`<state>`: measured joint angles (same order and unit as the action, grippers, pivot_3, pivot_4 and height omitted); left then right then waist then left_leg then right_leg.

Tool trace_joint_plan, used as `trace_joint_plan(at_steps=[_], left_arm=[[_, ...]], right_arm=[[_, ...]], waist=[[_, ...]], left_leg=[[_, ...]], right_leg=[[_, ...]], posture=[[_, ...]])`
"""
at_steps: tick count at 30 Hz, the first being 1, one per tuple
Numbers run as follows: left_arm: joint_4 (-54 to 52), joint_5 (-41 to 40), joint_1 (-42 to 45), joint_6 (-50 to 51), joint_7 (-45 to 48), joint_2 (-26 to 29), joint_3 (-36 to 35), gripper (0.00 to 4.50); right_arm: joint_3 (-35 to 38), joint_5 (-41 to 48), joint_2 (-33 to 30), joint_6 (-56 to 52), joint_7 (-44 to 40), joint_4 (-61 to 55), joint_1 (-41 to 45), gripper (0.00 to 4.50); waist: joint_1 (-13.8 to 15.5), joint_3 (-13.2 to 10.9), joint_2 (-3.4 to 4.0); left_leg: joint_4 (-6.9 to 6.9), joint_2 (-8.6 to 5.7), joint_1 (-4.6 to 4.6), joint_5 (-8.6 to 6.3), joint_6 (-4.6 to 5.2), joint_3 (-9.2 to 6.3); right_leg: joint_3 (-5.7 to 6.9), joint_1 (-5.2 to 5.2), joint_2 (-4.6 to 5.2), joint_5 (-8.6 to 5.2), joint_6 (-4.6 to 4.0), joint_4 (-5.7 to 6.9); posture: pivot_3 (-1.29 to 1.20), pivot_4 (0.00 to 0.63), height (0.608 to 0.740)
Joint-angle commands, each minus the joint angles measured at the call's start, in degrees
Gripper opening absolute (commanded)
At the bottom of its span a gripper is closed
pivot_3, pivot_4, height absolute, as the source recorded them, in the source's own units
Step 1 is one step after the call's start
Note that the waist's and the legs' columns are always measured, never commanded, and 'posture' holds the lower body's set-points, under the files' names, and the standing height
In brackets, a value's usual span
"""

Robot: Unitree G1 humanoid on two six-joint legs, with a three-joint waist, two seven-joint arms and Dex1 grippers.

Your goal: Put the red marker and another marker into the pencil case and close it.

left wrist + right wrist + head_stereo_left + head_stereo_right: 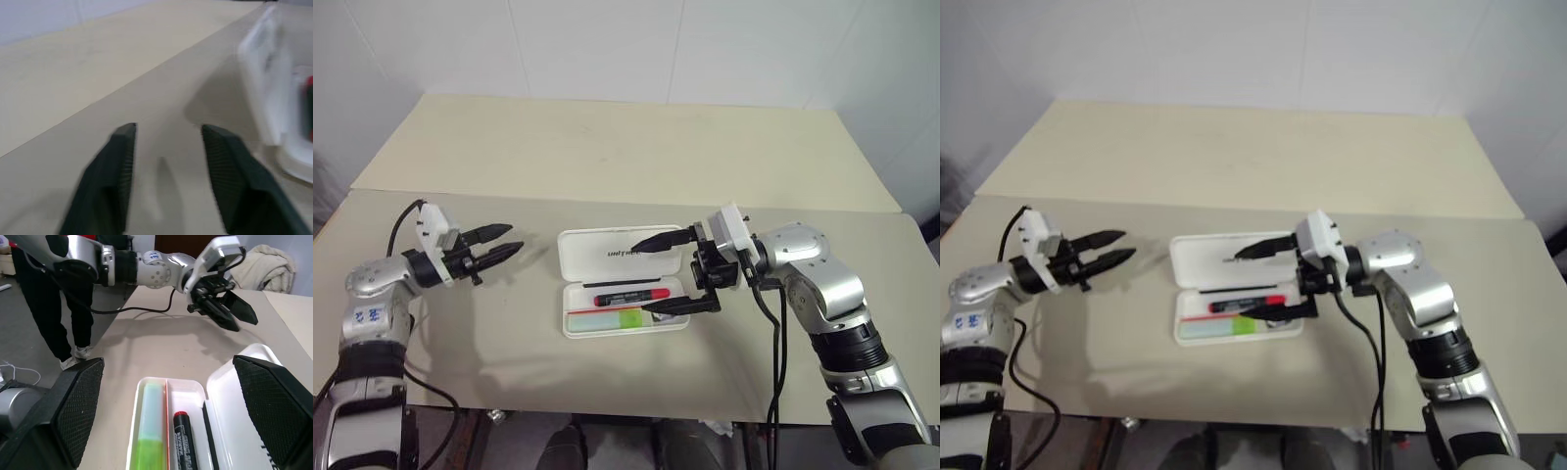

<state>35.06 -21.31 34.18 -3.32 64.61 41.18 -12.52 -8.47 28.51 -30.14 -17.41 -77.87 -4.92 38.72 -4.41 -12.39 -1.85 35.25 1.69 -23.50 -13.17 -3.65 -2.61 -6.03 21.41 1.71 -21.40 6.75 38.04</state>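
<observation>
The white pencil case (pixel 576 284) lies open in the middle of the table, its lid (pixel 607 253) folded back away from me. Inside the tray lie the red marker (pixel 633 295) and, nearer me, the mint and green marker (pixel 617 319); the right wrist view shows both, the green marker (pixel 151 431) beside the red marker (pixel 183 440). My right gripper (pixel 656 275) hovers over the case's right half, wide open and pointing left, one finger over the lid and one over the front rim. Left of the case, my left gripper (pixel 512 238) points at it, open by a narrow gap and empty.
A second beige table (pixel 626 147) adjoins the far edge of this one. In the right wrist view a person's legs (pixel 63 323) stand beside the table's left side, and a pale bundle of cloth (pixel 266 269) lies beyond it.
</observation>
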Motion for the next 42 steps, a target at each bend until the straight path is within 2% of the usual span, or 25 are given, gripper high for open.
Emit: trace_joint_plan(at_steps=[1,3,4,9,20,26,30,34,38,42], left_arm=[[7.71,3.09,5.55,-3.72,1.22,0.42,1.27,0.88],[15.17,5.24,10.73,-5.15,1.35,-0.17,2.53,0.19],[18.35,6.15,12.78,-6.29,1.41,-0.38,2.93,0.01],[28.87,9.27,20.15,-11.61,1.41,-1.95,3.64,0.01],[37.31,13.12,28.87,-11.71,4.65,-7.46,4.62,0.01],[36.56,13.21,29.89,-10.31,12.72,-10.38,4.85,0.01],[34.03,12.66,29.28,-10.53,20.59,-11.77,5.47,0.01],[30.82,11.93,28.29,-10.05,25.90,-12.67,6.11,0.01],[24.00,9.77,25.70,-8.64,27.89,-13.61,9.62,0.01],[14.82,5.96,21.60,-5.60,27.89,-13.55,14.88,0.01]], right_arm=[[2.29,1.19,-0.23,0.50,0.68,0.26,-0.06,4.50],[2.36,0.86,-1.29,-1.04,0.76,1.97,-0.47,4.50],[2.59,1.01,-1.50,-1.52,0.92,2.54,-0.64,4.50],[2.85,0.39,-3.40,-5.19,1.63,5.64,-1.15,4.50],[5.28,-2.28,-3.72,2.26,2.81,9.59,-1.83,4.50],[7.36,-1.70,-5.19,3.45,2.25,10.05,-2.29,4.50],[13.10,2.07,-6.54,3.91,-0.02,15.28,-1.03,4.50],[11.90,-2.21,-9.71,7.79,-3.46,22.91,0.51,4.50],[12.22,-3.49,-10.96,12.30,-8.57,32.22,3.63,4.50],[12.98,-2.18,-11.11,12.80,-12.79,35.18,4.56,4.50]], waist=[[-0.01,0.00,0.00],[0.18,0.00,0.00],[0.36,0.00,-0.01],[0.80,0.00,-0.01],[1.37,0.00,-0.01],[1.34,0.00,-0.01],[1.41,-0.01,0.00],[1.48,-0.01,0.00],[1.37,-0.02,0.02],[1.06,-0.03,0.04]], left_leg=[[0.00,0.02,-0.01,0.01,-0.01,-0.01],[0.00,0.02,-0.01,0.02,-0.04,-0.01],[0.03,0.00,-0.01,0.03,-0.05,-0.02],[0.13,-0.03,-0.06,0.03,-0.05,0.02],[0.47,-0.05,-0.19,0.02,-0.05,-0.01],[0.63,-0.06,-0.23,0.02,-0.05,-0.01],[0.71,-0.05,-0.23,0.02,-0.05,-0.03],[0.75,-0.06,-0.24,0.02,-0.05,-0.03],[0.76,-0.06,-0.23,0.02,-0.04,-0.02],[0.74,0.01,-0.21,0.02,-0.04,0.02]], right_leg=[[0.00,0.02,-0.04,0.00,0.00,0.01],[0.01,0.05,-0.07,0.00,0.00,0.04],[0.02,0.05,-0.09,0.00,0.00,0.07],[-0.02,0.06,-0.06,0.00,0.00,0.11],[0.00,0.11,-0.12,0.02,0.03,0.35],[0.00,0.11,-0.14,0.02,0.03,0.47],[0.00,0.10,-0.17,0.02,0.03,0.55],[0.00,0.09,-0.16,0.02,0.04,0.54],[-0.03,0.09,-0.16,0.03,0.05,0.55],[-0.10,0.09,-0.19,0.03,0.05,0.52]], posture=[[0.00,0.150,0.740],[0.00,0.150,0.740],[0.00,0.150,0.740],[0.00,0.150,0.740],[0.00,0.150,0.740],[0.00,0.150,0.740],[0.00,0.150,0.740],[0.00,0.150,0.740],[0.00,0.150,0.740],[0.00,0.150,0.740]])
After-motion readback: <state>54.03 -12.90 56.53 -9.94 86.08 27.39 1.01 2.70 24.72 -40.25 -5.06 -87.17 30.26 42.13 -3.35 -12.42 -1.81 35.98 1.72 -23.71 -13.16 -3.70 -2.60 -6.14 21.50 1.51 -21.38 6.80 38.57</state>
